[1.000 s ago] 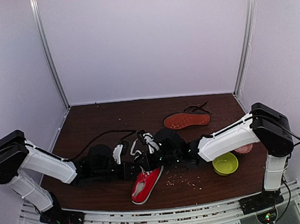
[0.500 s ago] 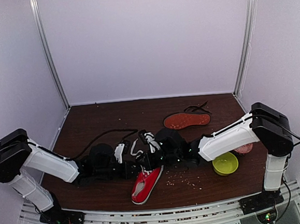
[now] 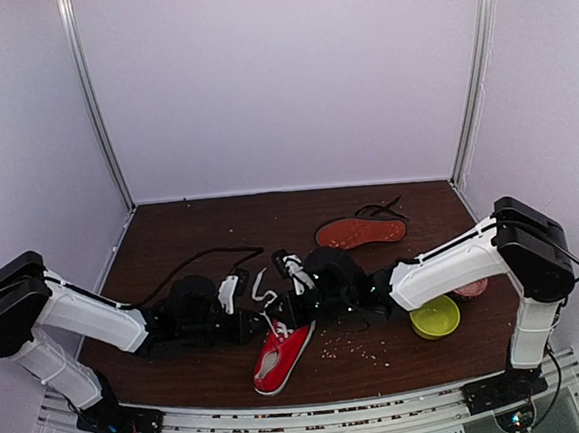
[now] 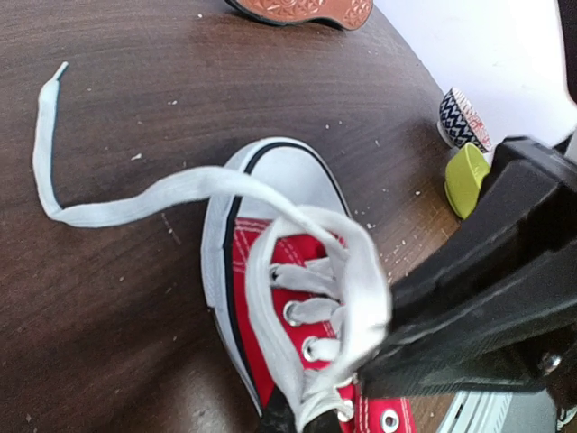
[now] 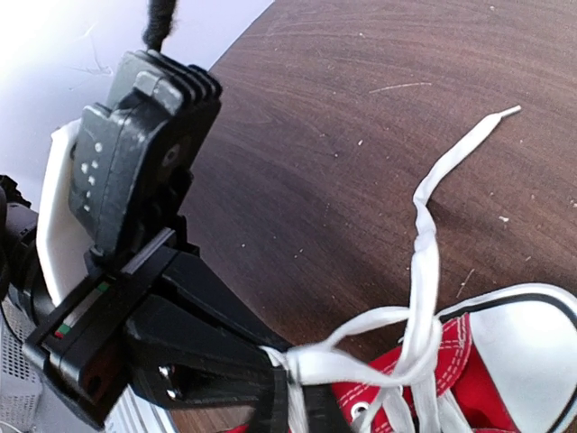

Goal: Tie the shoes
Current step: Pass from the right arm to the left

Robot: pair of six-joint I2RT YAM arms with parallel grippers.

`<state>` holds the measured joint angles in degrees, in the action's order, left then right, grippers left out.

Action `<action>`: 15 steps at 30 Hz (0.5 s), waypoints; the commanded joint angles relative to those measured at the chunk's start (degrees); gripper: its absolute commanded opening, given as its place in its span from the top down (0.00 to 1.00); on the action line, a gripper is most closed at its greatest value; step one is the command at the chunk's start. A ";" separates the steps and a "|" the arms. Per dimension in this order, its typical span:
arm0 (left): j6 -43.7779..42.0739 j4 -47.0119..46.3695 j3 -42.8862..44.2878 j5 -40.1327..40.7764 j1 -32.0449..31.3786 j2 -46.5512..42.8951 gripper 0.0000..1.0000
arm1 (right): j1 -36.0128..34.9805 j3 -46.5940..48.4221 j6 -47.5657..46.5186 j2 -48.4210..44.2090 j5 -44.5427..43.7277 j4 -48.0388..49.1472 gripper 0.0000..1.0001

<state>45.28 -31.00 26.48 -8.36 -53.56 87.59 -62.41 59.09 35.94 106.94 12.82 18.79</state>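
Green bowl point(image 3: 435, 316), patterned cup point(image 4: 462, 120), crumbs point(image 3: 355, 348)

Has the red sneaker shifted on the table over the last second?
No. The red sneaker lies at the same spot beside the scattered crumbs, with the same gap to the green bowl.

sneaker point(image 3: 283, 357) at front of table point(image 3: 191, 234), other shoe point(image 3: 361, 232) behind it, bowl point(image 3: 435, 316) at right
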 commanded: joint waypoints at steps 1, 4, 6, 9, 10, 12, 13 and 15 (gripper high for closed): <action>-3.32 10.07 1.14 0.91 0.74 -5.75 1.00 | 0.39 -0.64 -2.18 -5.32 -2.76 -3.50 0.80; -6.05 19.84 2.58 0.80 0.74 -9.11 1.00 | 0.53 -0.61 -4.45 -8.38 -4.41 -6.75 0.63; -7.22 25.19 3.07 0.46 0.75 -10.90 1.00 | 0.79 -0.50 -6.02 -10.41 -5.92 -9.39 0.53; -8.35 30.61 3.14 -0.09 0.75 -12.92 1.00 | 1.97 1.03 -7.30 -12.36 -9.23 -14.50 0.45; -8.61 31.84 3.14 -0.50 0.74 -13.37 1.00 | 2.54 1.94 -7.46 -12.39 -10.29 -16.44 0.44; -9.19 35.01 3.52 -1.14 0.74 -13.66 1.00 | 3.31 4.76 -8.17 -11.66 -12.39 -21.07 0.43; -9.43 36.39 3.84 -1.46 0.74 -13.61 1.00 | 3.49 6.65 -8.96 -10.84 -13.72 -23.51 0.42; -9.67 38.79 4.33 -2.16 0.74 -13.27 1.00 | 3.50 10.95 -10.74 -8.28 -16.26 -28.74 0.41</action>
<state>37.91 -0.10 28.77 -9.06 -53.23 74.65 -59.57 63.33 28.88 95.90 3.75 1.76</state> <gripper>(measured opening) 0.020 0.577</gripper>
